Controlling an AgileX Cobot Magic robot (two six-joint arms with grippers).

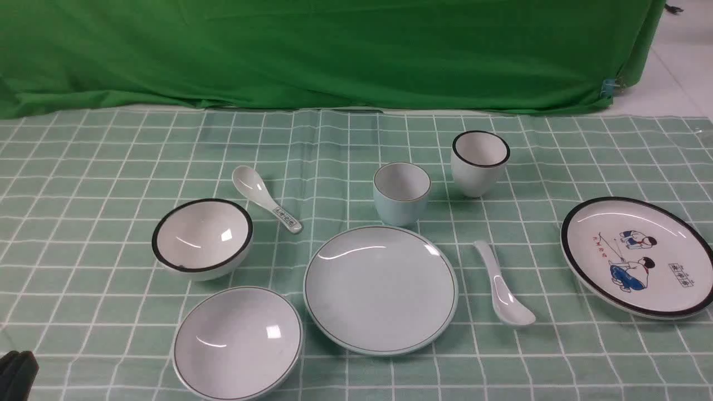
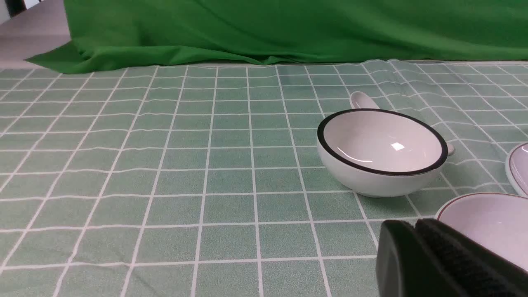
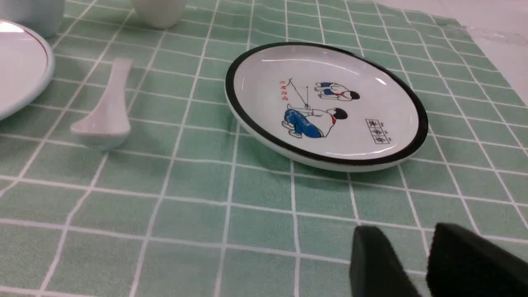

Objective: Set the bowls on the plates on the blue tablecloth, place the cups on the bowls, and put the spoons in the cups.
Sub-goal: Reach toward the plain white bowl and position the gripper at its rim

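Observation:
On the blue tablecloth point(image 1: 83, 223) the white black-rimmed bowl point(image 1: 202, 238) sits left, with the pale blue bowl point(image 1: 238, 341) in front of it. The pale blue plate point(image 1: 381, 289) is in the middle and the cartoon plate point(image 1: 638, 256) is at the right. The pale blue cup point(image 1: 401, 192) and the white cup point(image 1: 479, 161) stand behind them. The marked spoon point(image 1: 264, 197) lies behind the white bowl. The plain spoon point(image 1: 504, 287) lies between the plates. My left gripper point(image 2: 414, 225) is shut and empty, beside the pale blue bowl point(image 2: 491, 222). My right gripper point(image 3: 406, 235) is slightly open and empty, in front of the cartoon plate point(image 3: 326, 105).
A bright green backdrop cloth point(image 1: 334, 50) hangs along the far edge of the table. Bare white floor point(image 1: 685, 72) shows at the far right. The cloth's right edge point(image 3: 474, 31) ends just past the cartoon plate.

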